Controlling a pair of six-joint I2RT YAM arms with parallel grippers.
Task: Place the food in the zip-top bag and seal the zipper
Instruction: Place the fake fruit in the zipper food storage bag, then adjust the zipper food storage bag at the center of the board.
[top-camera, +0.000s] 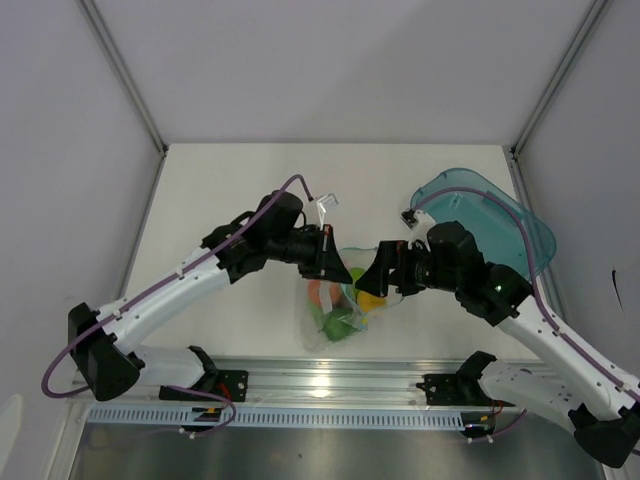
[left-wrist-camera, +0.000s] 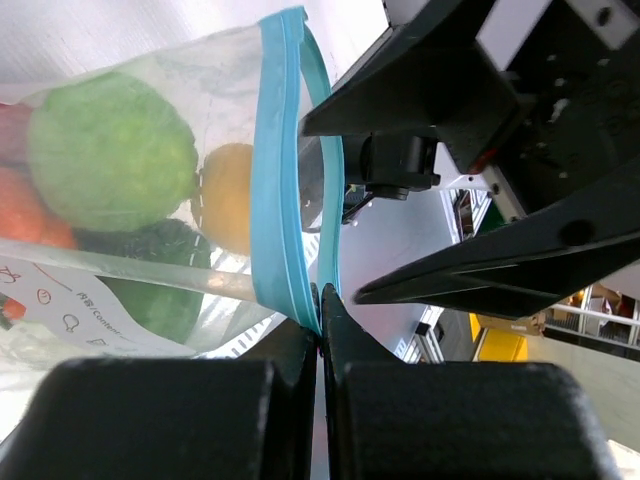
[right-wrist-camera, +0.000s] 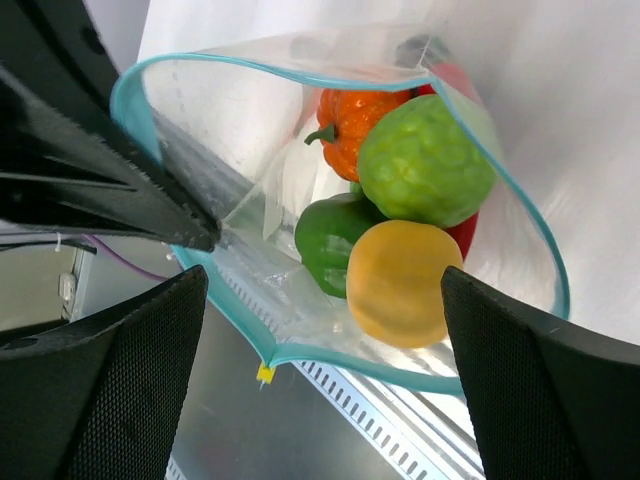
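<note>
The clear zip-top bag (top-camera: 330, 315) hangs between my two grippers above the table's front edge. Inside it are a green lime (right-wrist-camera: 425, 160), a yellow lemon (right-wrist-camera: 400, 280), an orange (right-wrist-camera: 360, 125) pumpkin, a green pepper (right-wrist-camera: 330, 240) and a red pepper (right-wrist-camera: 465, 235). My left gripper (left-wrist-camera: 320, 300) is shut on the light blue zipper (left-wrist-camera: 275, 180) at one end of the mouth; it also shows in the top view (top-camera: 338, 265). My right gripper (right-wrist-camera: 325, 370) is open, its fingers (right-wrist-camera: 100, 380) astride the other end of the gaping mouth. No eggplant shows clearly.
A translucent teal oval tray (top-camera: 505, 215) lies at the back right, behind my right arm. A metal rail (top-camera: 330, 385) runs along the table's near edge under the bag. A small yellow tab (right-wrist-camera: 265, 372) marks the bag's corner. Grey walls enclose the table.
</note>
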